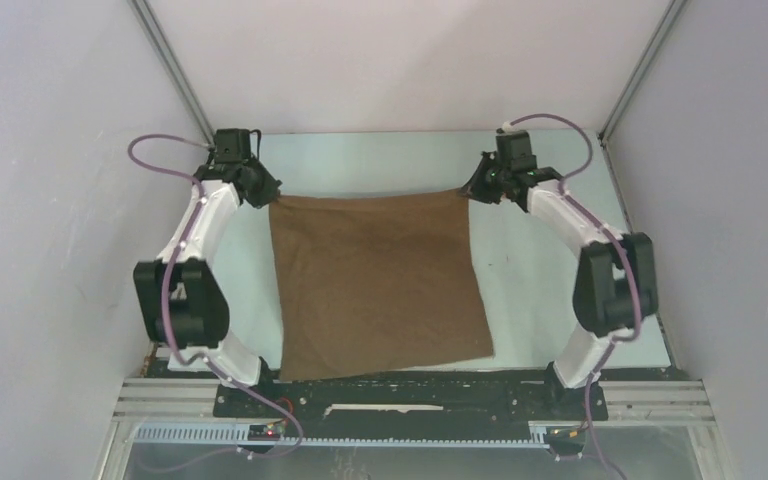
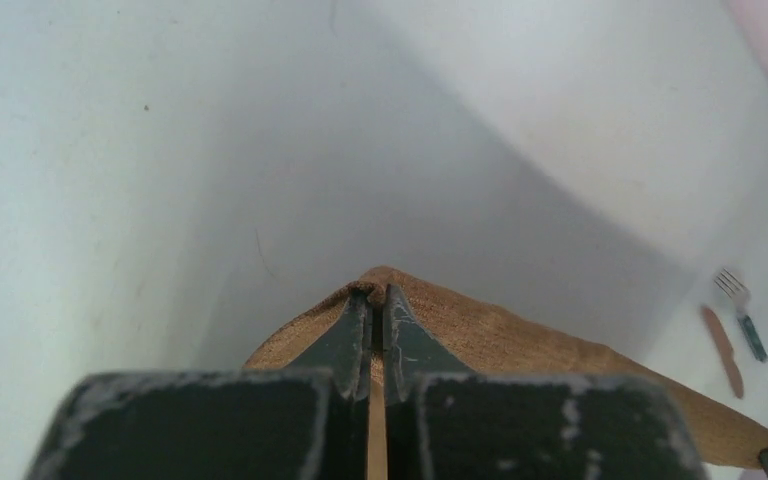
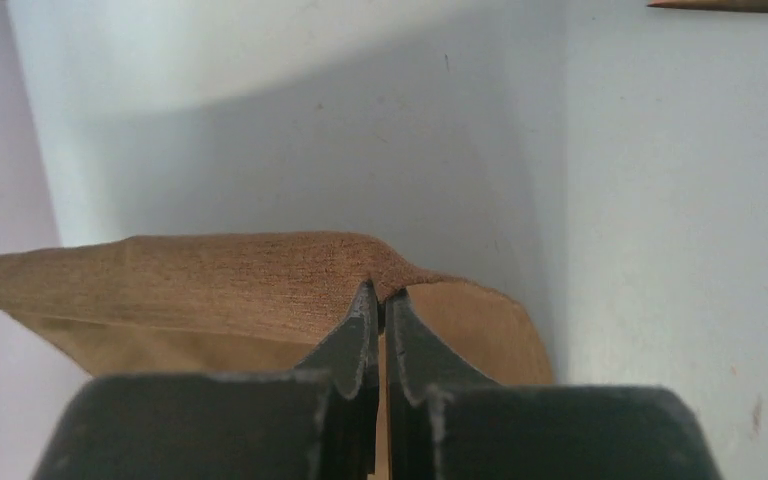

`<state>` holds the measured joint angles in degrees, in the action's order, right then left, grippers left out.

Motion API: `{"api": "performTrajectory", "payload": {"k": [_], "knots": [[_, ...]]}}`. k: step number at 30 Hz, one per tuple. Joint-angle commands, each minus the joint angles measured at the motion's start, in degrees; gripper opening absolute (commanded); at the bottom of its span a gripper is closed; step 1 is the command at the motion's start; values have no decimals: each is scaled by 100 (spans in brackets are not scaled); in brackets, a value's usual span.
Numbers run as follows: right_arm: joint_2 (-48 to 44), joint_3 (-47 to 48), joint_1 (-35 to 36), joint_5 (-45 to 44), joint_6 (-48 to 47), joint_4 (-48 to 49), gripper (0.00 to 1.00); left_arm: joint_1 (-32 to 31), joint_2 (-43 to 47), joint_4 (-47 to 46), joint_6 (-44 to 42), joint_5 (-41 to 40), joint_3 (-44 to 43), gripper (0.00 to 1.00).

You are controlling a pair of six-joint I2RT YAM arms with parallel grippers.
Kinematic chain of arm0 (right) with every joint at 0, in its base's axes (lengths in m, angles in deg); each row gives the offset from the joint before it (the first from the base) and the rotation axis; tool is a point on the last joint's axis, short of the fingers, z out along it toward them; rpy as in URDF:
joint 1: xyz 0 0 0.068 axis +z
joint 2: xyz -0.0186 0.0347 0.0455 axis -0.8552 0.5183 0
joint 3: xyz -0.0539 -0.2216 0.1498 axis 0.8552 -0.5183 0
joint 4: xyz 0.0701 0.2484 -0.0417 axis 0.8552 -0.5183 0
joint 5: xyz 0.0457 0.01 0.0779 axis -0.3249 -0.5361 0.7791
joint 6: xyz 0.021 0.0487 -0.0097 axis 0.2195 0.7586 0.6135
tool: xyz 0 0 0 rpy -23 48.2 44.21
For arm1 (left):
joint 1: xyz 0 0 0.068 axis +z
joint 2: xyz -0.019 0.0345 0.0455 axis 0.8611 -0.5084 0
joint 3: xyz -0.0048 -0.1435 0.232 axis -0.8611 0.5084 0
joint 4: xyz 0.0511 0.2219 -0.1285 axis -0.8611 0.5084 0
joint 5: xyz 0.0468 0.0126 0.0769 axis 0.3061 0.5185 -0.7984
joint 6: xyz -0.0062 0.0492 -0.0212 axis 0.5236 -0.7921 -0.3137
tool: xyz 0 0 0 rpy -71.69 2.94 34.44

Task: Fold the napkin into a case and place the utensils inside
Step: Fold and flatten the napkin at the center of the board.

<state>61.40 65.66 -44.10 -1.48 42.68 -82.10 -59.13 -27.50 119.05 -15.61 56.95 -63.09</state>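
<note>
The napkin [image 1: 375,285] is spread as a rough square over the centre of the worktop [image 1: 540,270], its far edge held up in the air, with no fold made yet. Its two far corners, at 11 and 1 o'clock of the cloth, are each pinched. The left end effector [image 1: 263,192] is clamped on the 11 o'clock corner, and the right end effector [image 1: 473,190] is clamped on the 1 o'clock corner. In both wrist views the dark fingers meet tip to tip with cloth between them.

From overhead both corners can be seen running into the fingers, so the grips are visible there. In the left wrist view, at 4 o'clock, a small fork [image 2: 743,312] and a reddish-brown knife [image 2: 722,350] lie side by side on the worktop, apart from the napkin. In the right wrist view, at 1 o'clock, a brown sliver [image 3: 730,5] is cut off by the frame edge and too partial to identify.
</note>
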Motion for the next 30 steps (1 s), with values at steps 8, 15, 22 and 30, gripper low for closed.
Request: {"api": "performTrajectory", "payload": {"k": [8,15,22,30], "knots": [[2180,2424,-59,707,-347,74,0,520,-2042,-1166,-217,1039,-1138,0],[2483,3159,-79,847,-485,-750,0,656,-1898,-785,-252,1202,-1024,0],[1585,2274,-79,974,-710,-1949,0,670,-634,-158,-242,1593,560,0],[163,-19,-70,922,-848,-1675,0,636,859,-419,-300,1781,2942,0]]}}
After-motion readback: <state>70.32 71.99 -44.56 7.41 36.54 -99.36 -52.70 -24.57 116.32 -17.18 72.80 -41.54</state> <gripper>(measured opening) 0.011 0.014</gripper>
